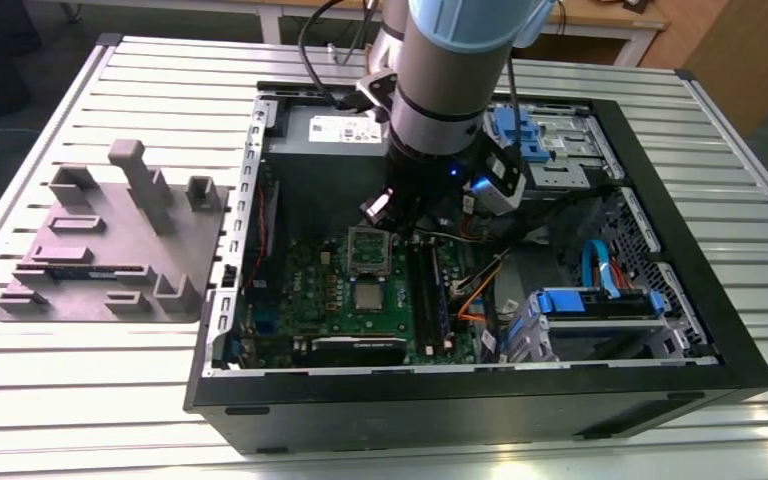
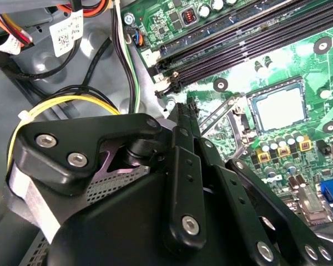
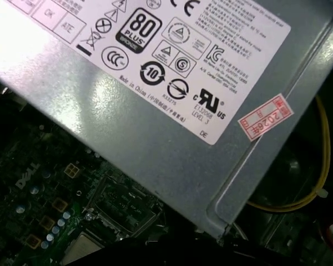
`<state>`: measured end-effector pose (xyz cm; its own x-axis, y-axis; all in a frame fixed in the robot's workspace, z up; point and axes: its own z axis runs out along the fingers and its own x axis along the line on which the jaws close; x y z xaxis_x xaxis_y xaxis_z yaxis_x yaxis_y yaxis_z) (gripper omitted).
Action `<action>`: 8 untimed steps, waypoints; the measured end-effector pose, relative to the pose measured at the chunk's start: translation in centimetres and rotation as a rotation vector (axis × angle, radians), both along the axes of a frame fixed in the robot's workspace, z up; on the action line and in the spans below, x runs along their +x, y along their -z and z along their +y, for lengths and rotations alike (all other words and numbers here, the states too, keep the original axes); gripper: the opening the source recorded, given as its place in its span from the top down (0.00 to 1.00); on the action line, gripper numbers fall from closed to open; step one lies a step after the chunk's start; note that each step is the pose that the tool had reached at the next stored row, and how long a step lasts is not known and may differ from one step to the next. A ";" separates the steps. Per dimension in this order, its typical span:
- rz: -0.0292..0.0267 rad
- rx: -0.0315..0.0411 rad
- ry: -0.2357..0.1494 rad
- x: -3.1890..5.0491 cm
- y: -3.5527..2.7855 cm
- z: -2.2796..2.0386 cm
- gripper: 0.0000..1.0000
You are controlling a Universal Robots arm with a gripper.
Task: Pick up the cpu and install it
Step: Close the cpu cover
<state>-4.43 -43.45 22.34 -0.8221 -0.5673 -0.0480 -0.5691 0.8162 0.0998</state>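
Observation:
The cpu (image 1: 371,297) is a small silvery square lying flat in a dark-rimmed seat on the green motherboard (image 1: 324,300) inside the open computer case. In the second wrist view the cpu (image 2: 277,107) sits beside a row of yellow capacitors. A hinged metal frame (image 1: 365,245) with a greenish centre stands open just beyond it, and also appears in both wrist views (image 2: 230,113) (image 3: 122,208). My gripper (image 1: 395,218) hangs over that frame, a short way from the cpu and not touching it. In the second wrist view the gripper (image 2: 181,111) is shut, with nothing between its fingers.
A grey power supply box (image 3: 155,111) with a white label stands close behind the gripper. Black memory slots (image 2: 238,44) run alongside the cpu. Loose cables (image 2: 72,105) and blue drive cages (image 1: 598,305) crowd the exterior view's right. A grey moulded tray (image 1: 104,240) lies outside the case.

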 end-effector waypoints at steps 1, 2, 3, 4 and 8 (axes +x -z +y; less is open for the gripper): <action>0.0000 -0.0009 -0.002 -0.02 -0.06 -0.01 0.90; 0.0001 -0.0016 -0.004 -0.04 -0.13 -0.01 0.90; 0.0001 -0.0021 -0.005 -0.06 -0.20 -0.01 0.90; 0.0001 -0.0026 -0.007 -0.07 -0.27 0.00 0.90; 0.0000 -0.0072 -0.017 -0.13 -0.45 0.01 0.90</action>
<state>-4.56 -43.44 22.80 -0.8125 -0.5813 -0.0439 -0.5826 0.8073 0.0940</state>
